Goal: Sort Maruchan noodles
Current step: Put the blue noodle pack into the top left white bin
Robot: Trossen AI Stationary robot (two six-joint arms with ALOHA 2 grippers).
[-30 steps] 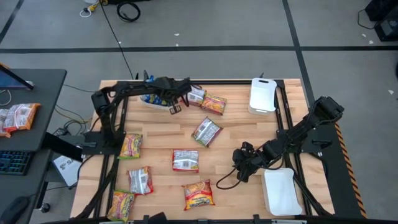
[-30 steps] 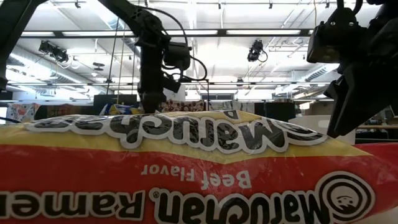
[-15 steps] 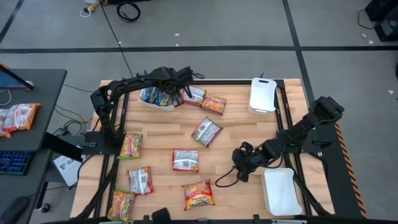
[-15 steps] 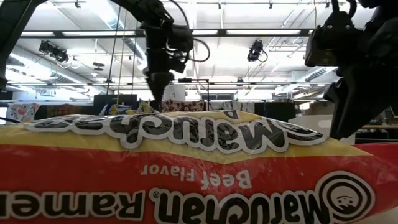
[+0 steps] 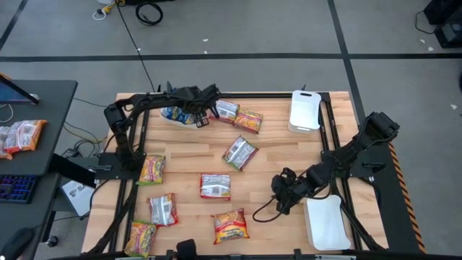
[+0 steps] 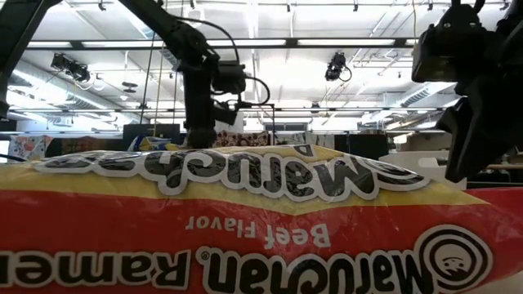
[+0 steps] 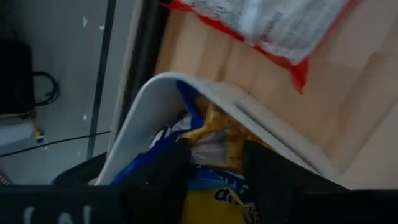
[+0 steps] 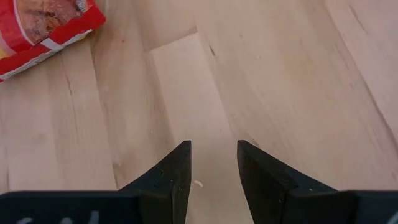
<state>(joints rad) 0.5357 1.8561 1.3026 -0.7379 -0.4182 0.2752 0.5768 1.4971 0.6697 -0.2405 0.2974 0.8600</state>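
Observation:
Blue-yellow Maruchan packets (image 5: pixel 178 113) lie in a white tray (image 5: pixel 167 118) at the far left. My left gripper (image 5: pixel 200 117) hangs over that tray, open, its fingers either side of a blue-yellow packet (image 7: pixel 211 186). Loose on the wood are silver-white packets (image 5: pixel 240 152) (image 5: pixel 215 185), orange-red ones (image 5: pixel 248 120) (image 5: pixel 231 225) and yellow-green ones (image 5: pixel 151 169) (image 5: pixel 141 237). My right gripper (image 5: pixel 283 198) is open over bare wood (image 8: pixel 213 155), right of the near orange-red packet (image 8: pixel 43 28). That packet (image 6: pixel 261 220) fills the low view's foreground. My left gripper comes from above, pointing down into the tray, with one finger (image 7: pixel 171 171) on each side of the blue-yellow packet's crinkled end (image 7: pixel 208 149). Whether the fingers touch it, I cannot tell.
A white tray (image 5: pixel 304 110) sits at the far right and another (image 5: pixel 326 222) at the near right, close beside my right gripper. A cable loops on the wood by that gripper (image 5: pixel 263 211). More packets lie on the side desk (image 5: pixel 22 134).
My left gripper rose and swung toward the far edge, tipping, then came back down over the blue-yellow packets in the tray. My right gripper drifted a little toward the near edge. No packet on the wood has moved.

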